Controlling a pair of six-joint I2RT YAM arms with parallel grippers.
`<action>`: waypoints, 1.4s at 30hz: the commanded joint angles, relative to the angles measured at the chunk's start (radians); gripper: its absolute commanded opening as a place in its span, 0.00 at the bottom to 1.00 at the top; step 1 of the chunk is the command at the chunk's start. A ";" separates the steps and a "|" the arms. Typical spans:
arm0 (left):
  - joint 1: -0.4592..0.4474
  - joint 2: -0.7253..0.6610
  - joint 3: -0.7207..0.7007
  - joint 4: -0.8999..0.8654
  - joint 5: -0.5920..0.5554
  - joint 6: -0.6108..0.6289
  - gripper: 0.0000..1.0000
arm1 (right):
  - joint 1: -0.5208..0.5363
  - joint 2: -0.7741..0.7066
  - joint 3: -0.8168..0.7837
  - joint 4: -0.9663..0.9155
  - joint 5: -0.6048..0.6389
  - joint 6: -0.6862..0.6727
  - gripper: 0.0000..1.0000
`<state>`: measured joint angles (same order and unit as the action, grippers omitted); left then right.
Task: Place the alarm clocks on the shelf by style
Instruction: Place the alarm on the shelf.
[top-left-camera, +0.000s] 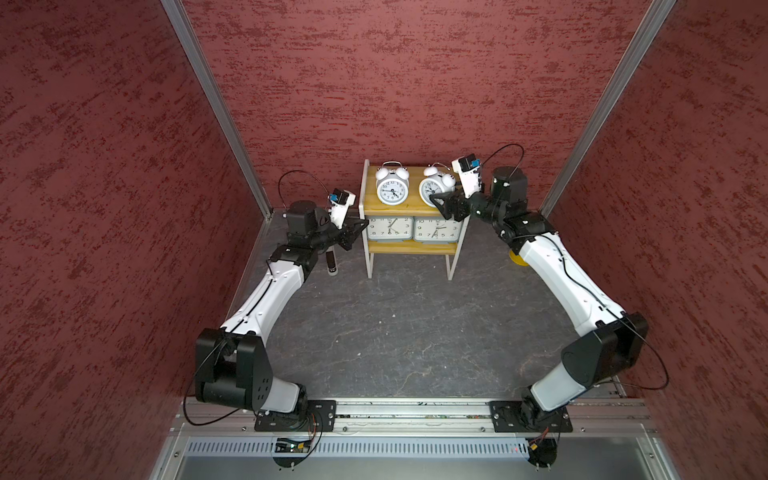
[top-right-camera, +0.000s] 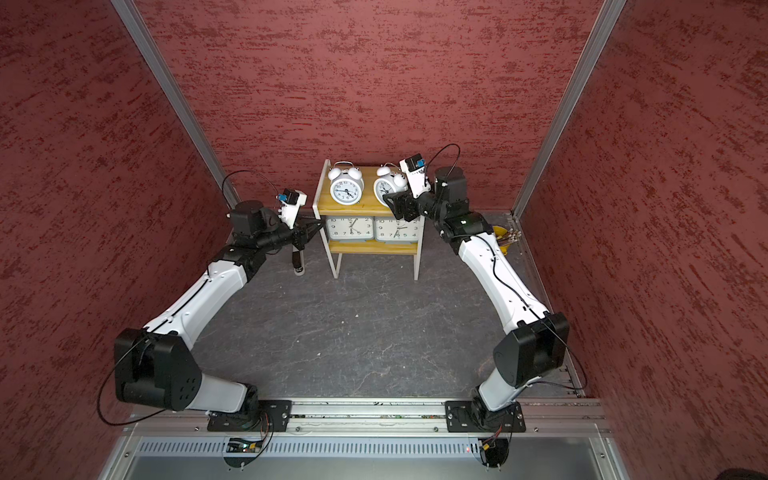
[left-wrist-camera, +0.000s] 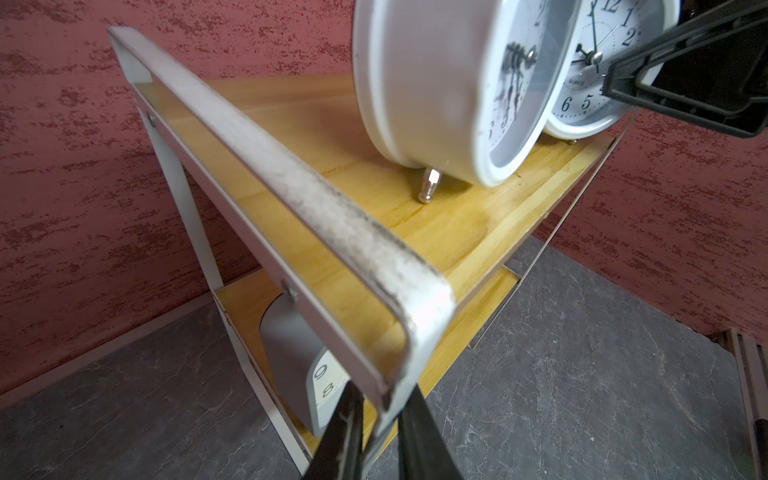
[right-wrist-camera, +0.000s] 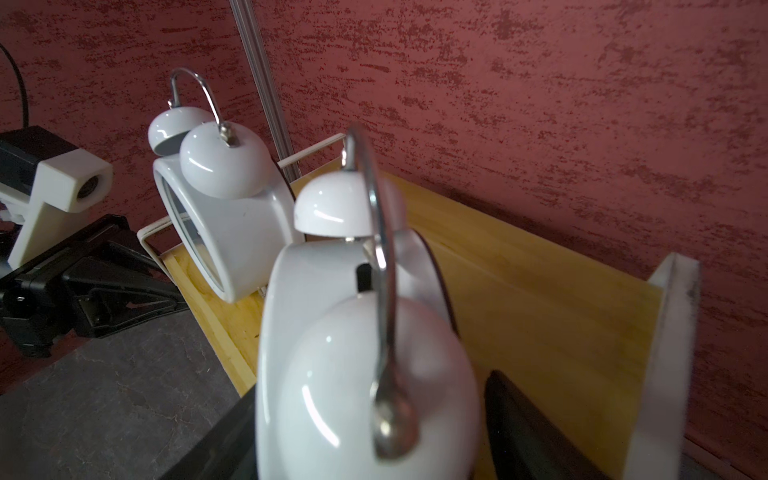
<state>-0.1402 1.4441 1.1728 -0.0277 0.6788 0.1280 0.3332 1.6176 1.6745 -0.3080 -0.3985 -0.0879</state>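
found right round clock upright on top board of shelf, just beside left round clock, dials to the front. noted left grey clock and right grey clock side by side on lower board. judged sorting by style as good as done: round above, grey below.

found right hand spread wide around right round clock, one finger clear of the case with bare board between. could not tell contact at the other finger. read as release, nothing gripped. found left hand clamped on shelf frame at front corner of top board, apparently steadying it.

step in hand, as judged: let go and back out. to do it well:
- open fully before moving.
- pull straight back along the approach line, level, no lift before clearing bells and wire handle.
- keep left clamp on until after right-hand exit, then open and retreat sideways without dragging the frame.

edges:
- right round clock fairly near front edge of board and close to end rail; risk of tipping it off with any forward nudge.
- little room between the two round clocks.
- wall close behind shelf.

open room: wide bare counter in front. mind pen cup under right arm and dark tube on counter below left hand.
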 joint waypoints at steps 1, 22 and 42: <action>0.004 0.001 0.001 0.028 0.013 0.004 0.18 | 0.005 -0.038 0.028 -0.009 0.038 -0.021 0.78; 0.006 -0.001 -0.005 0.028 0.015 0.003 0.18 | 0.004 -0.088 0.015 -0.060 0.135 -0.095 0.81; 0.007 -0.008 -0.015 0.028 0.021 0.000 0.18 | 0.004 -0.081 0.008 -0.059 0.215 -0.118 0.82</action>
<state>-0.1394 1.4441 1.1687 -0.0208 0.6807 0.1280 0.3332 1.5482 1.6745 -0.3645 -0.2165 -0.1963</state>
